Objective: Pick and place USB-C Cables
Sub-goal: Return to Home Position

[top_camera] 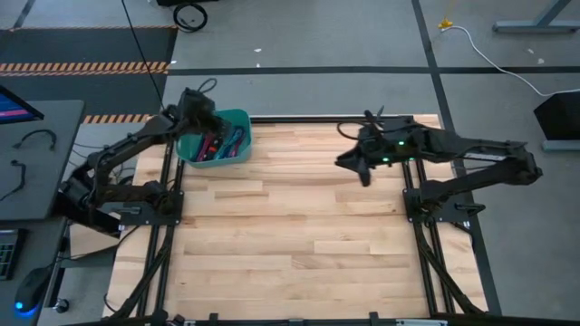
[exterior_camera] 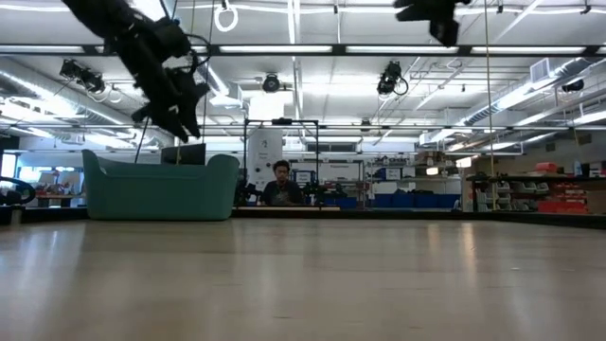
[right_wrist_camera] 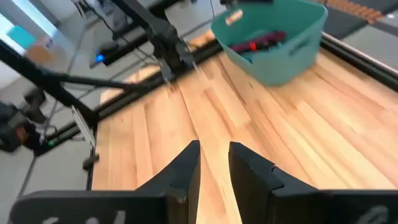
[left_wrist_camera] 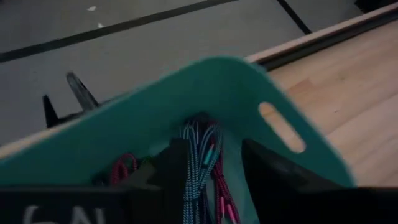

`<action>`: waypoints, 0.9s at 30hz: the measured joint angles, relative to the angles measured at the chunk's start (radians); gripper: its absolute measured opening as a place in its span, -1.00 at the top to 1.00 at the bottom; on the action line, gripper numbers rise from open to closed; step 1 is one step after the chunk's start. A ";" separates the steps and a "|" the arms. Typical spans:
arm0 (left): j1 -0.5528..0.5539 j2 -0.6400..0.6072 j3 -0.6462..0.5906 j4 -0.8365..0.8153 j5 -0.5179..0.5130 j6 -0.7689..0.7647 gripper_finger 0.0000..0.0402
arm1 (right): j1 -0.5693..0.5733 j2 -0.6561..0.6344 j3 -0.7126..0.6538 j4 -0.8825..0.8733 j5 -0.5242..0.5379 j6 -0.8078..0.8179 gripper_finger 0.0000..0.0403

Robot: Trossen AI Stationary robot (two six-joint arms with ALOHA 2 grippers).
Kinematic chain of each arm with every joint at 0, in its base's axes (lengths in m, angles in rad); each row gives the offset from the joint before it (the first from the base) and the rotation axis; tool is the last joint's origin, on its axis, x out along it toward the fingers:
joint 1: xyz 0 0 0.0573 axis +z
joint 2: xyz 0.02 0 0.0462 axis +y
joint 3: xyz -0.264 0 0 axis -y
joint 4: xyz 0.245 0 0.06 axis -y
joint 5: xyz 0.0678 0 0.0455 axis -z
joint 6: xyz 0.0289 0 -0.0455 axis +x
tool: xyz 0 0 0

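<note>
The USB-C cables (top_camera: pixel 217 143) lie bundled in a teal bin (top_camera: pixel 237 127) at the table's far left corner. The left wrist view shows a blue-teal braided one (left_wrist_camera: pixel 198 155), with red and pink ones beside it. My left gripper (top_camera: pixel 204 122) hangs over the bin, tipped down into it, and is open. Its fingers (left_wrist_camera: pixel 171 165) stand on either side of the blue-teal cable without visibly touching it. My right gripper (top_camera: pixel 355 166) floats above the bare wood at the far right. It faces the bin (right_wrist_camera: pixel 280 56), with a narrow gap between its fingers (right_wrist_camera: pixel 214 155) and nothing in it.
Bare wooden tabletop (top_camera: pixel 299 235) stretches between and in front of both arms. Black frame rails (top_camera: pixel 172 217) run along the table's left and right sides. A desk with a monitor (top_camera: pixel 18 109) stands off the table's left side, and a person (exterior_camera: pixel 281 185) sits far behind the table.
</note>
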 joint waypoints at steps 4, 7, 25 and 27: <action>-0.001 0.000 0.133 -0.113 0.003 0.005 0.15 | 0.000 -0.101 0.000 -0.136 0.004 -0.017 0.60; -0.012 -0.001 0.218 -0.167 0.004 0.006 0.15 | 0.000 -0.183 0.000 -0.224 0.029 -0.037 0.62; -0.165 -0.002 0.337 -0.221 -0.010 -0.065 0.14 | 0.000 -0.734 -0.223 -0.228 0.269 -0.046 0.73; -0.173 -0.002 0.337 -0.221 -0.013 -0.084 0.14 | 0.000 -0.787 -0.312 -0.153 0.269 -0.036 0.73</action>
